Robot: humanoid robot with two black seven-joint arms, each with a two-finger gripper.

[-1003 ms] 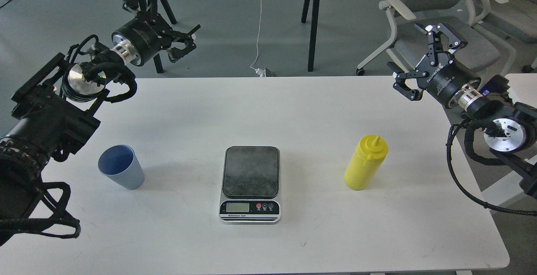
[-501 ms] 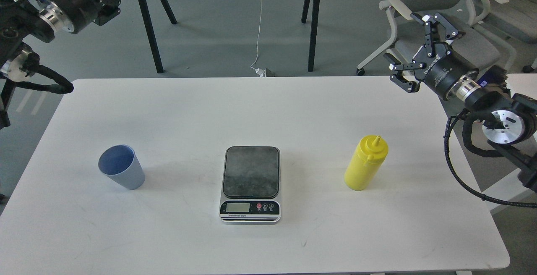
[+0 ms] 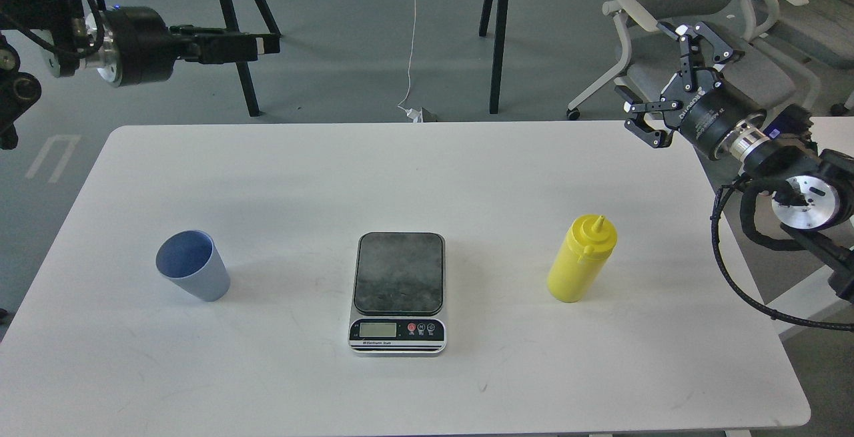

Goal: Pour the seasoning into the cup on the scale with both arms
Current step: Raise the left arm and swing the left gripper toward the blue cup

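Left tool seen edge-on, fingers indistinguishable; scale display unreadable.

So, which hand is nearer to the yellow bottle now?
The right hand. It hangs open above the table's far right edge, up and right of the yellow bottle. The left hand is far off at the upper left, past the table.

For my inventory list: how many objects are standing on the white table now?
3. The blue cup stands at the left, the scale in the middle, the yellow seasoning bottle at the right. All are apart from each other, and nothing seems to be hidden.
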